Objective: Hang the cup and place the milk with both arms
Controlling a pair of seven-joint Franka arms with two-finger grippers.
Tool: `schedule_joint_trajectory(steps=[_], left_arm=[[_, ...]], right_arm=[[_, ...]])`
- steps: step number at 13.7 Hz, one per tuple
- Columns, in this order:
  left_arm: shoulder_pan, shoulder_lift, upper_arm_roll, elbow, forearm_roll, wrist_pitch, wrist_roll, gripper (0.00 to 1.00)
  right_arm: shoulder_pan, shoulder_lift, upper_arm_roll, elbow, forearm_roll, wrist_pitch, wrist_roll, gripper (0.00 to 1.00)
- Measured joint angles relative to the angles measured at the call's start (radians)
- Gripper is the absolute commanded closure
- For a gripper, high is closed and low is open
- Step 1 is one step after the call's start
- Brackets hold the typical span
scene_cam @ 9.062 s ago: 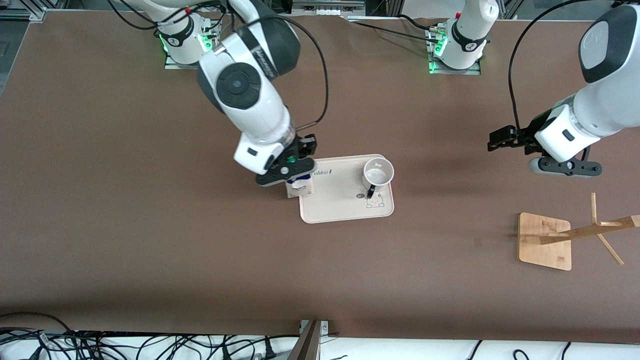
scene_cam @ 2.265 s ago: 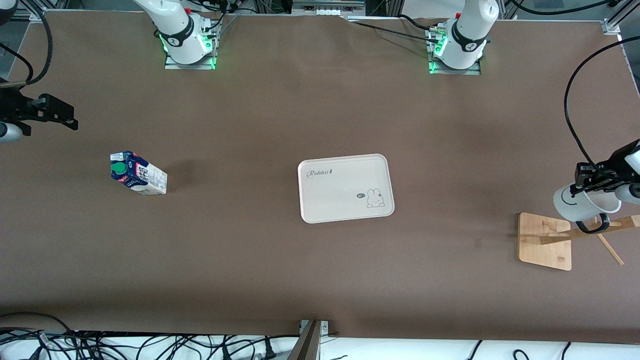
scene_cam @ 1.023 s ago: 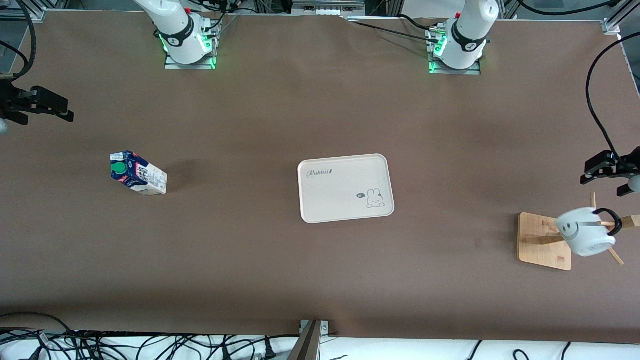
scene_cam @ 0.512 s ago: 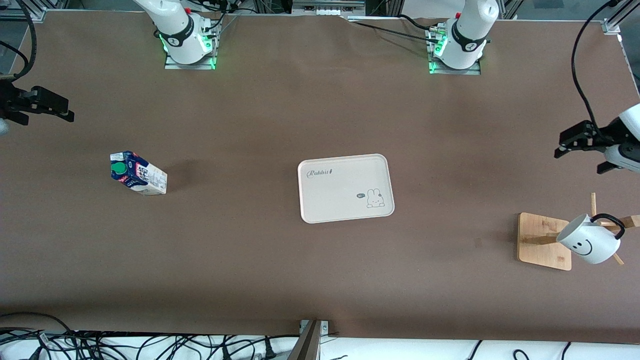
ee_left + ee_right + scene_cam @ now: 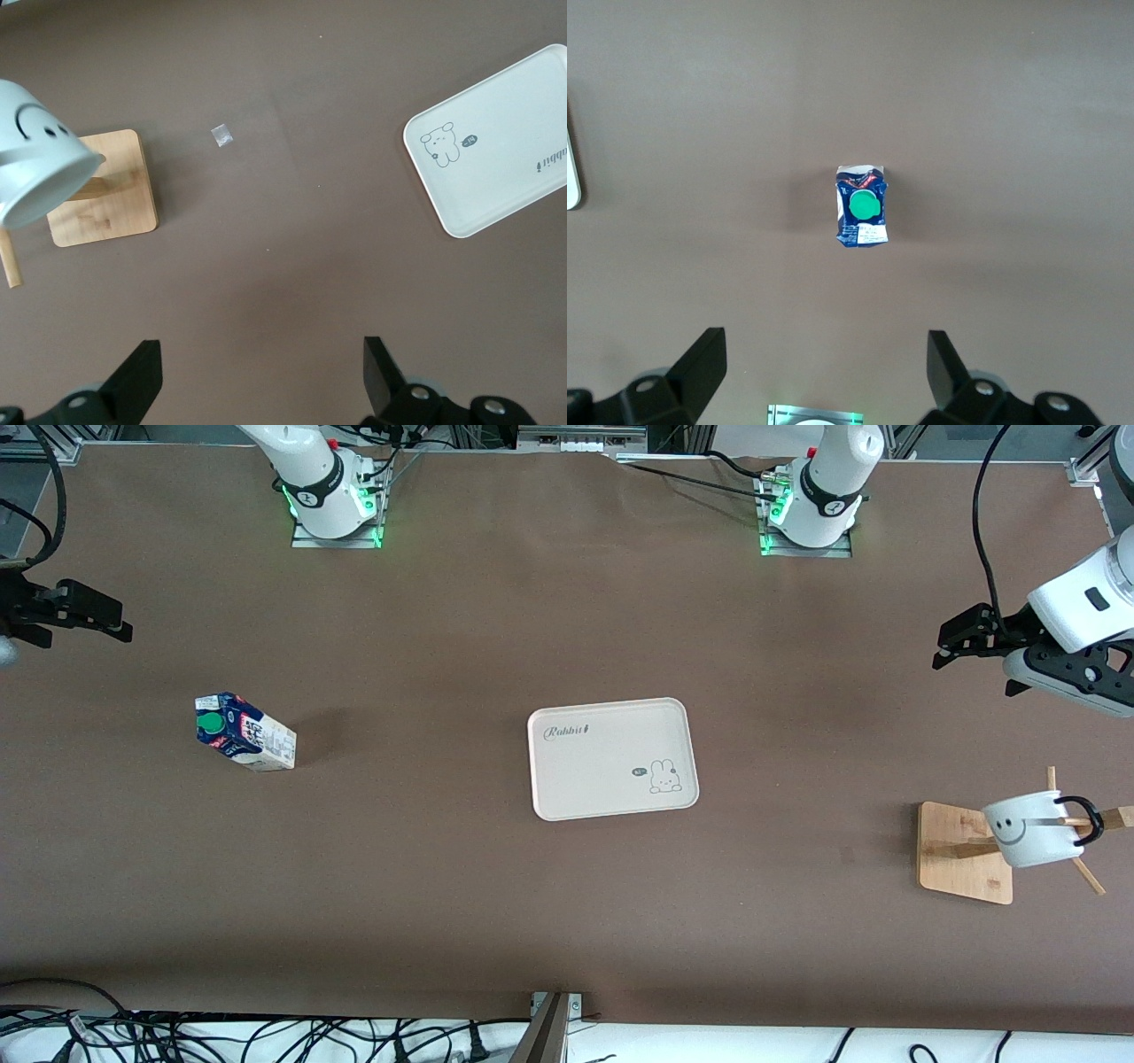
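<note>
The small white smooth cup (image 5: 1028, 840) with a black smiley face hangs by its thin black loop handle on a peg of the light wooden rack (image 5: 966, 852), near the table edge at the left arm's end. Half a second ago it tipped lower; now it sits more level. The boxy blue and white milk carton (image 5: 244, 732) with a round green cap has not moved, near the right arm's end. The flat cream plastic tray (image 5: 611, 757) lies mid-table. The left gripper (image 5: 974, 638) has risen, fingers spread, holding nothing. The right gripper (image 5: 80, 613) waits, fingers wide apart, empty.
</note>
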Motion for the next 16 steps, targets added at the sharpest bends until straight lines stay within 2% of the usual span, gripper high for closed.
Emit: schedule_joint_trajectory(steps=[4, 16], left_arm=[[0.106, -0.023, -0.091, -0.001, 0.009, -0.042, -0.003, 0.00], [0.129, -0.038, -0.103, -0.001, 0.009, -0.121, -0.278, 0.00]], right_arm=[[0.000, 0.004, 0.000, 0.000, -0.001, 0.000, -0.007, 0.00], [0.000, 0.004, 0.000, 0.000, -0.018, 0.001, -0.084, 0.00]])
